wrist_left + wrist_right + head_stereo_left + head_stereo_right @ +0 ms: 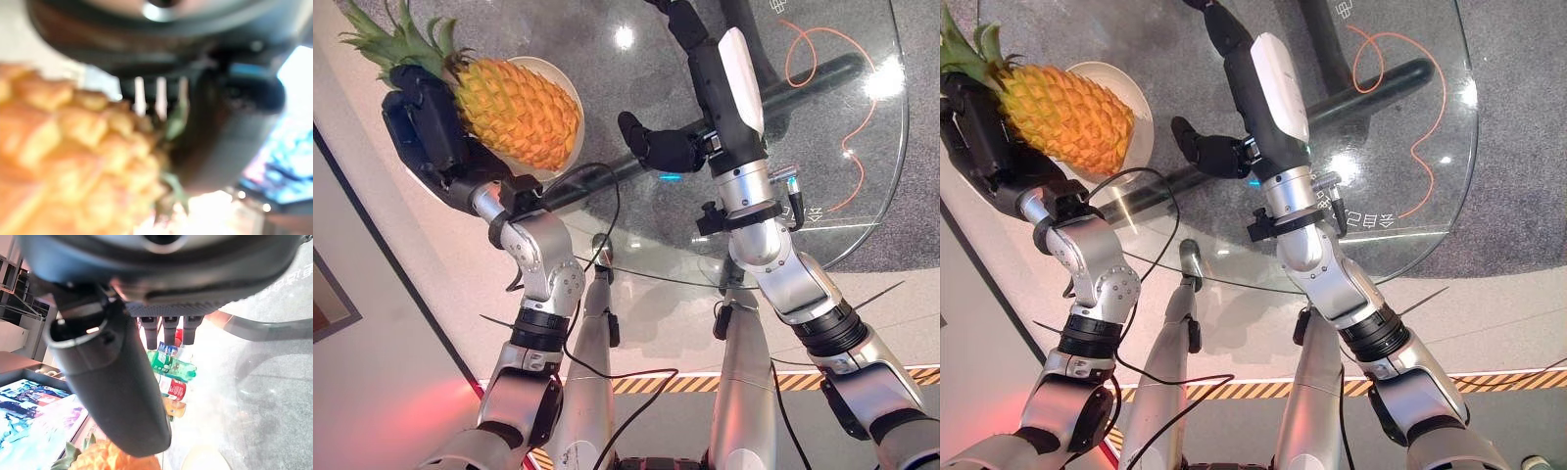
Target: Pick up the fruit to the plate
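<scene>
A yellow-orange pineapple (519,108) with a green crown lies in my left hand (426,132), just above a white plate (565,86) at the glass table's left side. The hand grips the fruit at the base of its crown, its fingers and thumb (230,132) curled round it. The fruit's scaly skin (73,161) shows close in the left wrist view. Whether the pineapple touches the plate I cannot tell. My right hand (705,69) hovers over the middle of the table, to the right of the plate, fingers straight, thumb (112,382) spread, holding nothing.
The round glass table (862,166) has its edge near my arms. A dark tube frame (803,83) and an orange cord (857,117) show through the glass. Several bottles (168,367) stand beyond the right hand.
</scene>
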Available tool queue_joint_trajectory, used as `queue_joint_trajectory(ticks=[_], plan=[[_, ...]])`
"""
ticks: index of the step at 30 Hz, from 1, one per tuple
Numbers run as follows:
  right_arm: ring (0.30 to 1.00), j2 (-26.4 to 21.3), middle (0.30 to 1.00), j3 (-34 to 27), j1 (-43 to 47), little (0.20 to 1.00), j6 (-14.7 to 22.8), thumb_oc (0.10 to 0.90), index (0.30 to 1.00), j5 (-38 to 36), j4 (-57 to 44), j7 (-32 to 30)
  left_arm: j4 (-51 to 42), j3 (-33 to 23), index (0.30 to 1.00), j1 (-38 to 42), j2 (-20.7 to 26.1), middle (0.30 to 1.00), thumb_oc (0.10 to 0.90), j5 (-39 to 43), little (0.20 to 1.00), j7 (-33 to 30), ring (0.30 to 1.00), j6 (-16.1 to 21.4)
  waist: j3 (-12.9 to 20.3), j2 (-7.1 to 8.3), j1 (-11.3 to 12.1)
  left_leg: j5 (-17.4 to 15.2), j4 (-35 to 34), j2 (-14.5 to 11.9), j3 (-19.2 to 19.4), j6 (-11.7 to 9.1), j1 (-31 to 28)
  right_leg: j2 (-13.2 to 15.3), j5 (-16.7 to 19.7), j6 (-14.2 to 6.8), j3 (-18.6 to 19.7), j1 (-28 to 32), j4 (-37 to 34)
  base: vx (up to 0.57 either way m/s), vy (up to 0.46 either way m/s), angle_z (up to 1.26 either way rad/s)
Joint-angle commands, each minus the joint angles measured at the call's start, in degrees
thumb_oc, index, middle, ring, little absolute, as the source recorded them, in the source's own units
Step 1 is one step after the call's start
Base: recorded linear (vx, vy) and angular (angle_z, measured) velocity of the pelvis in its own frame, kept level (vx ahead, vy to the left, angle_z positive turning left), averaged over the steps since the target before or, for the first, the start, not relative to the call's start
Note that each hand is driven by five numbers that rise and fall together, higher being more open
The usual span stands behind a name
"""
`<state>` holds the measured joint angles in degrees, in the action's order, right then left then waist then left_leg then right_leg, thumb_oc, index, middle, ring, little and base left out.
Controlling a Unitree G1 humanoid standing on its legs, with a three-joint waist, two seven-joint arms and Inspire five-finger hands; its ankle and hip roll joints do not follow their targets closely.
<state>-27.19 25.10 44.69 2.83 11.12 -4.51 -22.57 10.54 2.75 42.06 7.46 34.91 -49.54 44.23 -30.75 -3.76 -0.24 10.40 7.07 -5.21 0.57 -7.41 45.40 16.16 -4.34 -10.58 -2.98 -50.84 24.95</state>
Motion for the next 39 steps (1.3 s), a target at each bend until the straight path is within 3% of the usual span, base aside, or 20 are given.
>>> queue_joint_trajectory(ticks=[1,13,16,20,25,31,34,39], plan=[[0.900,2.0,0.900,-3.0,6.6,0.900,3.2,0.800,0.900,-0.7,-2.2,-6.3,-2.8,-2.8,0.300,9.1,6.9,0.300,0.100,-14.1,0.200,-3.0,0.300,6.3,1.0,2.70,0.4,-2.4,2.1,1.7,-0.7,0.8,-0.1,-4.0,9.6,2.5,-4.0,5.3,-12.0,0.00,0.000,0.00],[0.900,1.4,0.900,-12.1,-3.1,0.900,7.7,0.800,0.900,-6.4,5.6,-21.5,2.2,-3.6,0.300,8.9,11.1,0.300,0.100,-28.2,0.200,-12.4,0.300,7.1,1.0,3.64,-1.7,-4.0,3.2,0.8,0.1,0.7,-0.6,-4.7,8.7,2.5,-2.7,5.1,-10.8,0.00,0.030,0.00],[0.900,1.2,0.900,-13.0,-4.0,0.900,8.7,0.800,0.900,-7.1,6.7,-22.7,2.8,-3.9,0.300,8.8,11.5,0.300,0.100,-29.1,0.200,-13.1,0.300,7.6,1.0,3.79,-1.9,-3.6,3.1,0.8,0.2,0.8,-0.3,-4.7,9.2,2.5,-2.7,4.8,-10.9,0.00,0.000,0.00],[0.900,-0.5,0.900,-16.7,-6.9,0.900,10.1,0.800,0.900,-15.0,14.1,-29.3,7.7,-4.5,0.300,9.1,13.9,0.300,0.100,-30.2,0.200,-15.0,0.300,9.5,1.0,4.48,-2.6,-4.6,3.2,0.2,0.6,0.6,-1.1,-5.2,8.5,2.4,-2.5,5.3,-10.5,0.00,0.000,0.00],[0.900,-1.5,0.900,-19.2,-7.7,0.900,13.7,0.800,0.900,-24.4,23.4,-32.1,11.9,-4.3,0.300,11.3,17.0,0.300,0.100,-29.7,0.200,-16.8,0.300,9.7,1.0,4.89,-2.9,-4.2,3.1,-0.1,0.8,0.4,-1.0,-5.6,9.0,2.6,-2.5,5.2,-10.7,0.00,0.000,0.00],[0.900,-2.7,0.900,-19.7,-7.7,0.900,13.5,0.800,0.900,-29.8,34.1,-35.7,16.5,-2.6,0.300,14.6,20.4,0.300,0.100,-29.3,0.200,-18.1,0.300,9.3,1.0,5.29,-3.2,-4.5,3.6,-0.4,1.0,0.2,-1.0,-6.0,8.7,2.9,-2.4,5.3,-10.5,0.00,0.000,0.00],[0.900,-3.5,0.900,-19.1,-7.0,0.900,12.8,0.800,0.900,-33.0,39.6,-36.2,18.8,-1.5,0.300,16.6,21.8,0.300,0.100,-28.7,0.200,-18.6,0.300,8.6,1.0,5.40,-3.2,-5.1,4.2,-0.6,1.0,0.0,-1.1,-6.1,8.1,3.0,-2.4,5.5,-10.1,0.01,-0.002,-0.01],[0.900,-3.6,0.900,-19.5,-6.3,0.900,15.8,0.800,0.900,-42.0,52.2,-33.1,23.2,0.0,0.300,19.5,24.1,0.300,0.100,-28.0,0.200,-19.9,0.300,8.5,1.0,5.68,-3.0,-5.4,4.9,-0.9,1.0,0.0,-0.8,-6.3,7.8,3.3,-2.6,5.6,-9.8,0.01,-0.018,-0.04]])
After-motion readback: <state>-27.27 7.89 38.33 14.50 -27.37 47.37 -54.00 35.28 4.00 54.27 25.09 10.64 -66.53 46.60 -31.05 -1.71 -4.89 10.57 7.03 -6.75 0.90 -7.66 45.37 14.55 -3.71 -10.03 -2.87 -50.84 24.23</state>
